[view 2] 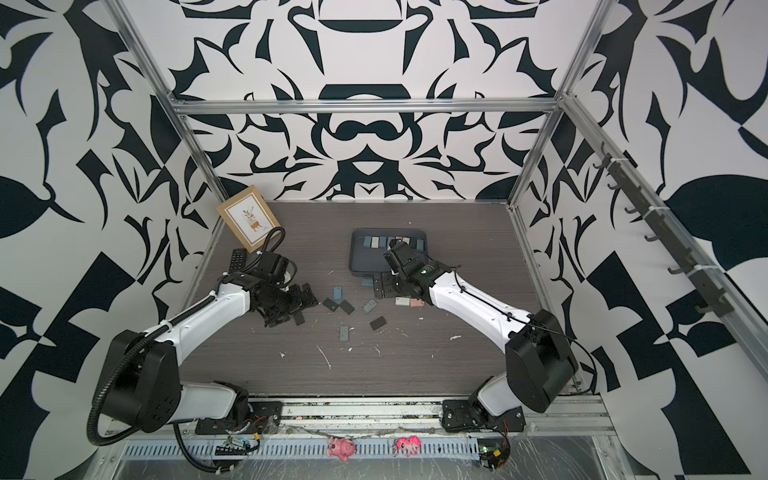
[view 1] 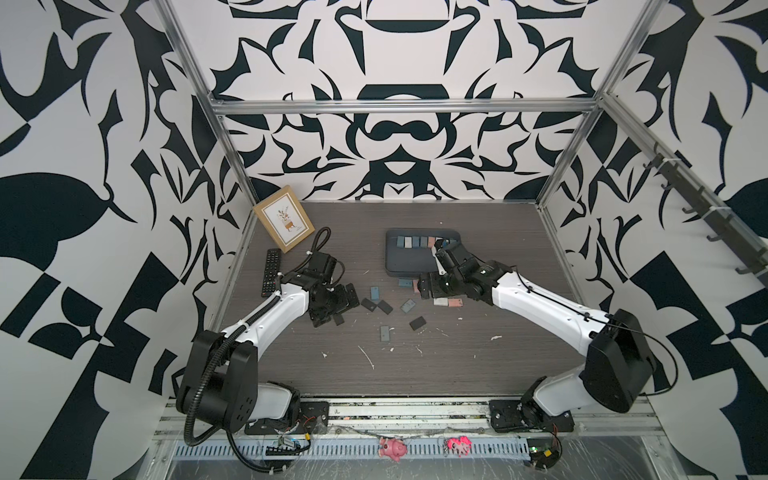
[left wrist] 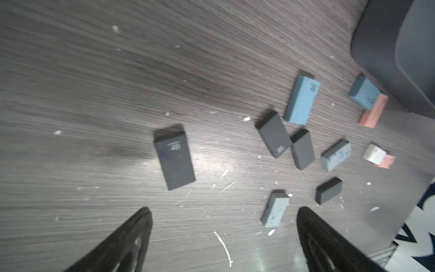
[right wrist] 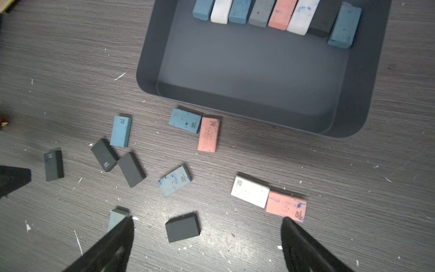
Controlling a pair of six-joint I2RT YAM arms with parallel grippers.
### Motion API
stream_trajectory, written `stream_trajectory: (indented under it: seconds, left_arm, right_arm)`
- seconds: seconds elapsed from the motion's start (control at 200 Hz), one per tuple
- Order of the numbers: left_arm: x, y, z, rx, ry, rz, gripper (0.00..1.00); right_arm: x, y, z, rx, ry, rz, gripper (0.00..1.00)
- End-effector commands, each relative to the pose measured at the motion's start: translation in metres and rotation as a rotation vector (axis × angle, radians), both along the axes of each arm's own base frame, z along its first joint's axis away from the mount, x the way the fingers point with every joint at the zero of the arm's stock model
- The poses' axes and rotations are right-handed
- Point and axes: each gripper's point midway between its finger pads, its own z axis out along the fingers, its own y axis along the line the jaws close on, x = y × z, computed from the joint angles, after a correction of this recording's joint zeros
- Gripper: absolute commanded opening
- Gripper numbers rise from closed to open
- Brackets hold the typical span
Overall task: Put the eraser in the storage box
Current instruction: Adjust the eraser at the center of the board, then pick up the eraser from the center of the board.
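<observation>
The box [right wrist: 150,70] holds eight erasers [right wrist: 281,14] in a row along its far wall: three blue, two white, one grey, one pink, one black. We count eleven loose erasers [right wrist: 174,180] on the tabletop [right wrist: 329,164] just near of the box: four black, two pink, one white, four blue or grey. One grey eraser [right wrist: 116,215] is half hidden behind the right tool [right wrist: 207,220]. That tool and the left tool [left wrist: 223,212] both stand wide and empty.

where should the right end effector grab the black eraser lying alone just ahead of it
From straight above: the black eraser lies flat and alone. Close the right end effector across its two long side faces at mid-length, likely after a wrist turn.
</observation>
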Motion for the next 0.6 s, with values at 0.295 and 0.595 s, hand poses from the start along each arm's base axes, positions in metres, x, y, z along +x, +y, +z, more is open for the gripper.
stream_trajectory:
  seconds: [0.295,0.595]
  left_arm:
    - [0.009,0.020,-0.030,0.166,0.092,-0.040,0.75]
    - [0.007,0.021,-0.045,0.188,0.122,-0.056,0.65]
  right_arm:
    - [0.003,0.007,0.026,0.045,-0.049,0.027,0.98]
    - [0.011,-0.010,0.037,0.133,-0.028,-0.031,0.99]
